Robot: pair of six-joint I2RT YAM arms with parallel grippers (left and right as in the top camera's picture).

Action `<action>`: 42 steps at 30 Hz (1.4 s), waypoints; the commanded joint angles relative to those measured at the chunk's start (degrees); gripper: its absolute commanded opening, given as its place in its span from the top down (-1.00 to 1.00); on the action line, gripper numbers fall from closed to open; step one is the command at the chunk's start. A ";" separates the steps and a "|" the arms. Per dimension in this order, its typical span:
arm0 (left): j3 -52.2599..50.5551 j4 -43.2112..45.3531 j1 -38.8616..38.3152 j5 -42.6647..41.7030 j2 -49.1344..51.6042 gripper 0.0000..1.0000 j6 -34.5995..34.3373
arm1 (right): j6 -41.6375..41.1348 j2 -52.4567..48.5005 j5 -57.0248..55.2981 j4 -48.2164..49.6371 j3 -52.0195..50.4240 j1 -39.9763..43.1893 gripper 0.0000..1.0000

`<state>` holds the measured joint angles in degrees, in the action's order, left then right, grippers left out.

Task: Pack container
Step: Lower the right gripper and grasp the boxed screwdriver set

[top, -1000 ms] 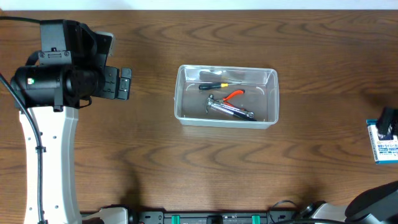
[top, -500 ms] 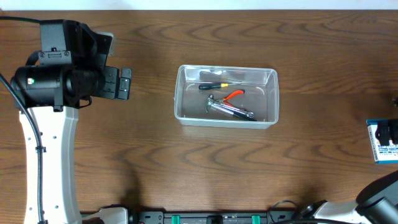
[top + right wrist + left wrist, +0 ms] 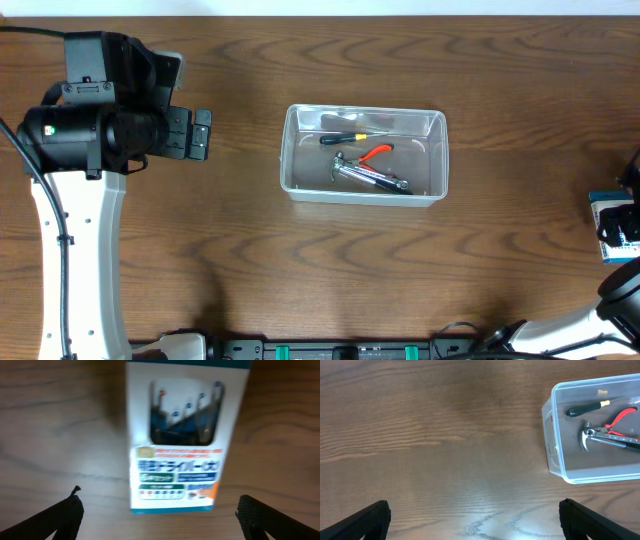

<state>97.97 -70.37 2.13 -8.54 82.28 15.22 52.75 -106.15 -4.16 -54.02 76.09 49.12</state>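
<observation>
My left claw [image 3: 475, 521] hangs wide open with nothing in it, well out at 9 o'clock from the clear, see-through plastic container [image 3: 288, 150], over the bare dark-brown wooden table [image 3: 250, 260] with its long wavy grain. The container sits near the middle of the table, a rectangular bin with rounded corners and a thin rim, its walls glossy and slightly milky where they catch the light. The packing is partly done, I judge: inside lie a slim screwdriver with a black handle and yellow collar [image 3: 340, 139] toward the 12 o'clock wall, red-handled pliers [image 3: 378, 151] just below it, and a bright steel hammer with a curved claw head [image 3: 365, 176] toward the 6 o'clock wall, the hammer and pliers touching or overlapping. Plenty of floor shows bare at the 9 o'clock end. What seems left is the small blue-and-white cardboard box with a clear window and printed label [image 3: 185, 435], lying flat at the table's 3 o'clock edge, well apart from the container. My right claw [image 3: 160, 515] is over it, spread wide, fingertips either side of the box's label end and gripping nothing; whether they touch the table I cannot tell. The print is too blurred to read.
</observation>
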 commanded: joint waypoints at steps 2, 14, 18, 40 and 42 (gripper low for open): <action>0.35 -0.02 -0.22 0.66 -0.31 -0.96 -0.31 | -0.52 -0.85 -4.00 3.13 -0.20 0.85 -0.99; 0.35 -0.02 -0.22 0.66 -0.31 -0.96 -0.31 | -0.66 -4.70 -1.62 4.04 -0.20 1.16 -0.98; 0.35 -0.02 -0.22 0.66 -0.31 -0.96 -0.31 | -0.66 -6.32 -1.57 4.55 -0.17 1.18 -0.99; 0.35 -0.02 -0.24 0.66 -0.31 -0.96 -0.31 | -0.42 -8.85 2.71 6.03 -0.20 3.19 -0.99; 0.35 -0.02 -0.22 0.66 -0.31 -0.96 -0.31 | -0.42 -9.14 3.61 6.01 -0.20 3.19 -0.98</action>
<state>97.97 -70.37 2.11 -8.54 82.28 15.22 52.73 -114.48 -3.27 -48.07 76.05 51.53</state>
